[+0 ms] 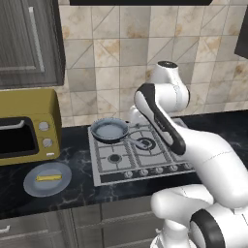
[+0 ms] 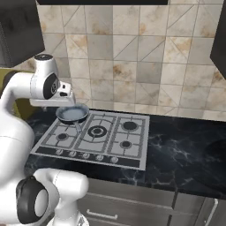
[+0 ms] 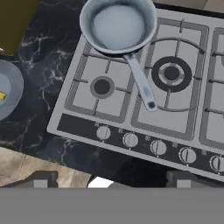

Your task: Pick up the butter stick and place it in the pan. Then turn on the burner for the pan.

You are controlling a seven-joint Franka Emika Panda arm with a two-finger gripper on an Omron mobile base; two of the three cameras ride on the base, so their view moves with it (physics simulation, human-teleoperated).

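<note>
- So the gripper [image 3: 109, 181] was up high over the front edge of the stove [image 3: 144, 83], looking down at the knob row; the two tips were far apart with nothing between them, so wide open and empty
- The butter stick [image 1: 49, 178] was lying on the round grey-blue plate [image 1: 34, 186], left of the stove and just in front of the yellow microwave [image 1: 26, 126]; in the hand view only a sliver of it showed at the picture's left edge
- Step in hand looked to me like the reach for the butter, barely begun, since the hand was well apart from the plate
- To do it well I'd have swung left of the stove, centred over the bar, turned the fingers across its short width, and come straight down so the tips didn't scrape the plate or shove the bar off it
- It's a small slim bar, so I'd guess a slightly off grab would just tip it
- Containers: the pan [image 3: 117, 25] sat on the stove's back-left burner, nothing in it, handle pointing toward the stove's front and middle
- The plate held only the butter
- The knobs [image 3: 158, 148] all sat in one row on the stove's front strip; couldn't tell which one ran the pan's burner
</note>
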